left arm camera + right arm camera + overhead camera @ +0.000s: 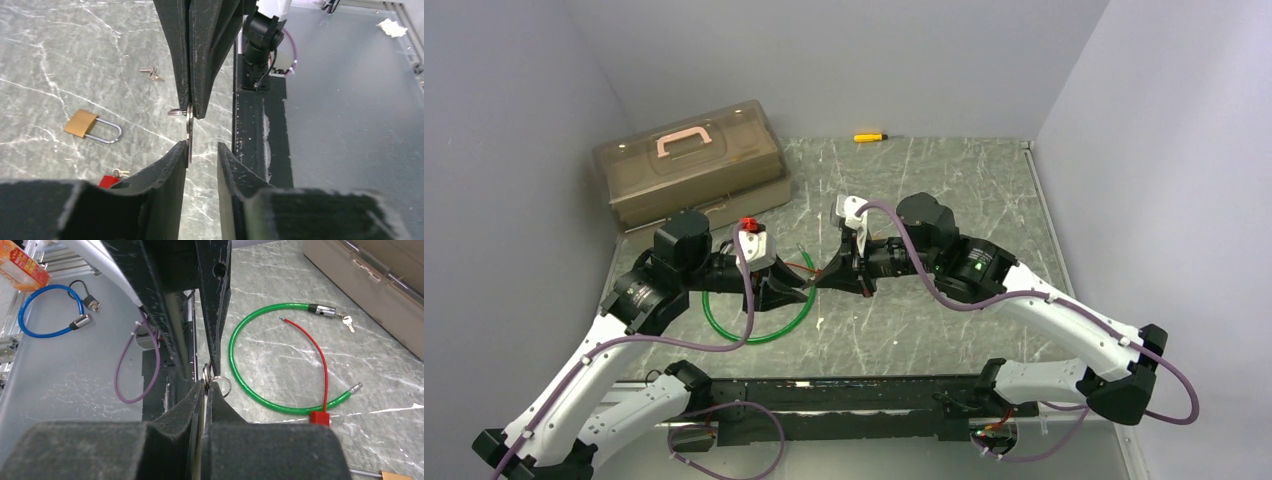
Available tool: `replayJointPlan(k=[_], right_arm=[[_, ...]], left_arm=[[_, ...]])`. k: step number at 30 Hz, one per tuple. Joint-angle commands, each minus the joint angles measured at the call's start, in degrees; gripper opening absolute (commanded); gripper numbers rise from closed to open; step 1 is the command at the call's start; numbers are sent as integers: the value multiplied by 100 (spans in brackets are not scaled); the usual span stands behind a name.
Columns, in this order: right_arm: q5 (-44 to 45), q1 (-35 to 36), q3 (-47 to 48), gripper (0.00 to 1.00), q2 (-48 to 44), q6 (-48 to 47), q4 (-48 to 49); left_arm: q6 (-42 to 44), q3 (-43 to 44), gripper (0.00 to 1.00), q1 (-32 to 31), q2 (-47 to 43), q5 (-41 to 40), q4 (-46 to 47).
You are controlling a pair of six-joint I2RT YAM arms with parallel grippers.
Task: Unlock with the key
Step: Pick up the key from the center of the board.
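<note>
The two grippers meet tip to tip above the middle of the table. My right gripper (207, 383) is shut on the head of a small silver key (206, 374), whose split ring (223, 386) hangs beside the fingers. Seen from the left wrist, the key (189, 131) sticks down out of the right gripper's closed fingers (200, 75), its blade resting against one finger of my left gripper (201, 149). The left jaws stand apart with a clear gap, gripping nothing. A brass padlock (81, 123) with a steel shackle lies flat on the table under my right arm.
A green cable lock (260, 390) with a key in it and a red cable seal (320, 417) lie under the grippers. Loose keys (151, 73), a red lock (106, 180), a blue cable lock (30, 305), a brown toolbox (689, 160) and a yellow tool (870, 137) are around.
</note>
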Motion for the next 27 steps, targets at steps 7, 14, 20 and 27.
replayJointPlan(k=[7, 14, 20, 27], right_arm=[[380, -27, -321, 0, -540, 67, 642], [430, -22, -321, 0, -513, 67, 527], [469, -21, -307, 0, -497, 56, 436], [513, -23, -231, 0, -378, -65, 138]], left_arm=[[208, 205, 30, 1, -140, 770, -129], [144, 327, 18, 51, -143, 815, -69], [41, 366, 7, 115, -153, 850, 83], [226, 478, 0, 157, -172, 624, -45]])
